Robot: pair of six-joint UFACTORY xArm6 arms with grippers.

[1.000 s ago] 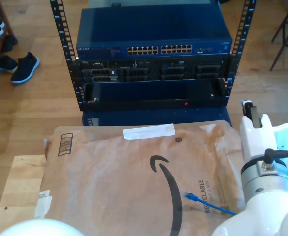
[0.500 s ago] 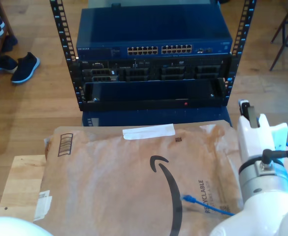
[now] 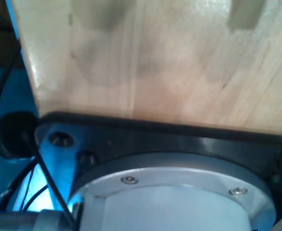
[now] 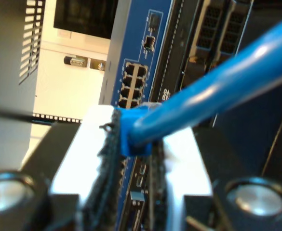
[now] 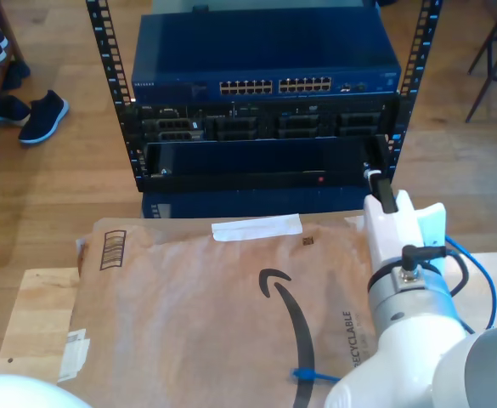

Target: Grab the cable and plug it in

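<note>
My second gripper (image 4: 131, 144) is clamped on the cable (image 4: 213, 91), facing the switch (image 4: 136, 86). My first gripper is wide open.

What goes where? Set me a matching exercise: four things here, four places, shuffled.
1 thin bright blue network cable
2 brown paper mailer bag
3 black fabric shoe
4 dark blue metal network switch

a wooden floor, exterior view's left
b top of black rack
c between my second gripper's jaws
d flat on wooden table

Pairs: 1-c, 2-d, 3-a, 4-b
</note>
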